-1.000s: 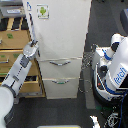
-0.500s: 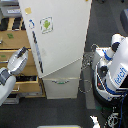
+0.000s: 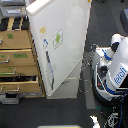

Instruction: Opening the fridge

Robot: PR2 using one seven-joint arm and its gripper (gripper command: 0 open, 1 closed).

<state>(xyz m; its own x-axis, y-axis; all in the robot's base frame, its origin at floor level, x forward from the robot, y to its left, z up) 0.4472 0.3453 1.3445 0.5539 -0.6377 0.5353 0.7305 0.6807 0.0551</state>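
Observation:
The tall white fridge [image 3: 70, 30] fills the middle of the exterior view. Its large upper door, marked by a small green sticker [image 3: 58, 37], is swung out, with its free edge toward the exterior view's left. Below the door a lower drawer front [image 3: 75, 86] shows. A dark, narrow upright shape [image 3: 48, 71] lies along the door's free edge, under a small blue mark. This shape is the door's handle. None of my arm can be made out for certain.
A tan wooden drawer cabinet [image 3: 17, 60] stands right behind the door's free edge on the exterior view's left. A white robot with blue lettering [image 3: 117, 72] and dark cables stands close on the right. A grey object [image 3: 10, 97] sits at the cabinet's foot.
The upper door has swung further out and now covers less of the cabinet. The arm, which showed at the lower left before, no longer shows clearly.

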